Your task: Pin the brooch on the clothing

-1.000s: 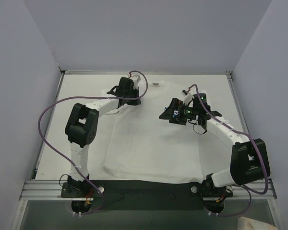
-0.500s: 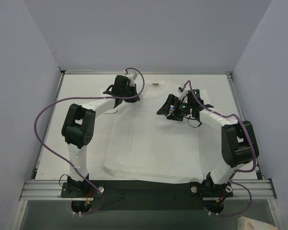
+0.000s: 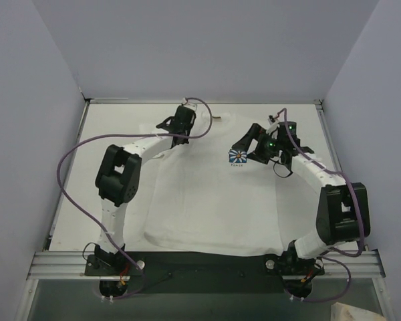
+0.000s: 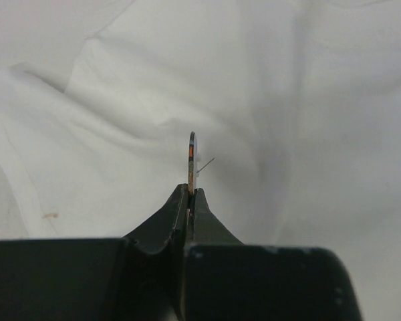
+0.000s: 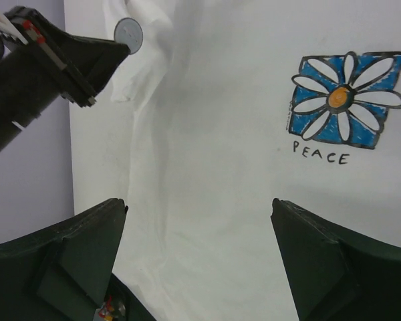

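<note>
The clothing point(image 3: 214, 200), a white T-shirt, lies flat on the table with its blue-and-white flower print point(image 3: 238, 158) on the chest. My left gripper point(image 4: 190, 194) is shut on the brooch point(image 4: 192, 157), seen edge-on here, its thin pin sticking out to the right just above the wrinkled cloth point(image 4: 287, 100). In the right wrist view the brooch point(image 5: 127, 35) shows as a pale round disc at the tip of the left gripper point(image 5: 117, 43). My right gripper point(image 5: 199, 204) hangs open over the shirt point(image 5: 220, 134), beside the flower print point(image 5: 347, 100), holding nothing.
In the top view the left gripper point(image 3: 177, 130) is over the shirt's left shoulder and the right gripper point(image 3: 247, 148) beside the print. The dark neck label point(image 3: 217, 119) lies between them. Grey walls enclose the table point(image 3: 113, 127) on three sides.
The right gripper has pulled back to the right, uncovering the flower print. The left gripper has shifted slightly left, away from the collar, still shut on the brooch.
</note>
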### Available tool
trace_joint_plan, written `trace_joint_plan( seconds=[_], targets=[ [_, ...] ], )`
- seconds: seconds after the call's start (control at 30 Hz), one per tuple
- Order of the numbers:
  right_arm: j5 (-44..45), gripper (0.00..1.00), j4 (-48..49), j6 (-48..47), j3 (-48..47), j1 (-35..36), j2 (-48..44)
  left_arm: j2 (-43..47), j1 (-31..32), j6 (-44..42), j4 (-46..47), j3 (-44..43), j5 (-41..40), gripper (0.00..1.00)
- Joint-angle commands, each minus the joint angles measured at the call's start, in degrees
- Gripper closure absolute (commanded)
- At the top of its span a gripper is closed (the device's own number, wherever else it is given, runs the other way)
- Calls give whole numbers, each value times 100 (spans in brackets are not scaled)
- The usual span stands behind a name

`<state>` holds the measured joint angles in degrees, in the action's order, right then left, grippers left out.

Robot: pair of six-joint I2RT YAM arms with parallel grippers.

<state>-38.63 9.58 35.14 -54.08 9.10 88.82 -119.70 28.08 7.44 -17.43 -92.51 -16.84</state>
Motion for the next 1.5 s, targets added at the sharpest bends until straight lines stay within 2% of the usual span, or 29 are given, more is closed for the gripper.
trace_joint_plan(
  seconds=[0.0, 0.23, 0.63, 1.0, 1.27, 1.47],
  targets=[
    [163, 2, -1, 222, 231, -242, -540, -396, 479, -568, -331, -495, -1233, 100],
    [190, 1, 52, 362, 495, -541, -997, -774, 761, -813, -551, -909, -1787, 100],
    [66, 1, 140, 459, 627, -734, -1015, -1257, 1147, -1342, -683, -1331, -2446, 100],
    [31, 1, 140, 477, 618, -761, -989, -1302, 1490, -1456, -569, -1507, -2587, 100],
    [-4, 1, 228, 494, 680, -761, -910, -1021, 1499, -1377, -367, -1402, -2324, 100],
    [40, 1, 272, 494, 706, -752, -796, -731, 1394, -1009, -156, -1217, -1701, 100]
  ],
)
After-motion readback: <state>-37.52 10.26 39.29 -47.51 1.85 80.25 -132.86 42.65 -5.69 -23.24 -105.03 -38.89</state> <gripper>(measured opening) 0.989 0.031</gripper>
